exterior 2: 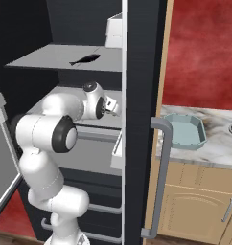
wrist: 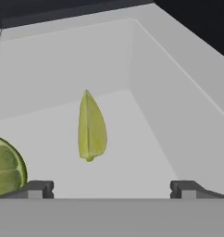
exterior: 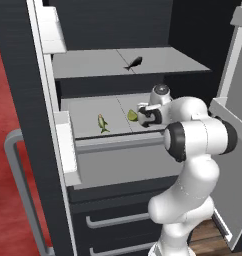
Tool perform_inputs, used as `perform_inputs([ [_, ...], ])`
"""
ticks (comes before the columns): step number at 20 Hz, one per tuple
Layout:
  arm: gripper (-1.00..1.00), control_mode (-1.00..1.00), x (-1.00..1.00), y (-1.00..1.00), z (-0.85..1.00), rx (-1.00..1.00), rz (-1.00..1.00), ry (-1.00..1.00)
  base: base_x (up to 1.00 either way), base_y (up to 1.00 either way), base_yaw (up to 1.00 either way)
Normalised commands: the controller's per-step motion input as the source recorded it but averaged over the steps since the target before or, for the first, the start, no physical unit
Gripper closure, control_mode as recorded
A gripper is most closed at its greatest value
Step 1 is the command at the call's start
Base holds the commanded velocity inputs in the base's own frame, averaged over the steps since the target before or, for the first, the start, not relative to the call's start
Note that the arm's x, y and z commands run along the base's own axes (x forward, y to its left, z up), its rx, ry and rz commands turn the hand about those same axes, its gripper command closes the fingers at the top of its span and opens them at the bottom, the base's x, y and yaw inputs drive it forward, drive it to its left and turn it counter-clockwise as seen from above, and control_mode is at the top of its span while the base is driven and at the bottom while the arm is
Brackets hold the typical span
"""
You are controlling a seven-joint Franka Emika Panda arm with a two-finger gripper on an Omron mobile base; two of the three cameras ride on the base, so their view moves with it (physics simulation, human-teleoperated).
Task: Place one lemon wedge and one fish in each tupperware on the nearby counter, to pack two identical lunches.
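We are holding our pincer open and empty inside the fridge, just above the lower shelf. One lemon wedge is lying ahead on that shelf, another beside a fingertip — a yellowish fish nearby, a dark fish above. The pale blue tupperware is sitting on the bench.

Open dark fridge, grey shelves, red wall, wooden floor

We see grey fridge shelves level with and above the end effector, a curved grey door handle far to its right.
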Motion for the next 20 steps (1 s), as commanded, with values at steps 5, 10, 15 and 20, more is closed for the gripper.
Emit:
perform_inputs([
  [5, -1.00, -1.00, 0.26, 0.00, -0.10, 0.00, 0.00, 0.00, 0.00, 0.00, 0.00],
  [10, -1.00, -1.00, 0.23, 0.00, -0.11, 0.00, 0.00, 0.00, 0.00, 0.00, 0.00],
  [15, -1.00, -1.00, 0.24, 0.00, -0.13, 0.00, 0.00, 0.00, 0.00, 0.00, 0.00],
  [20, -1.00, -1.00, 0.26, 0.00, -0.14, 0.00, 0.00, 0.00, 0.00, 0.00, 0.00],
])
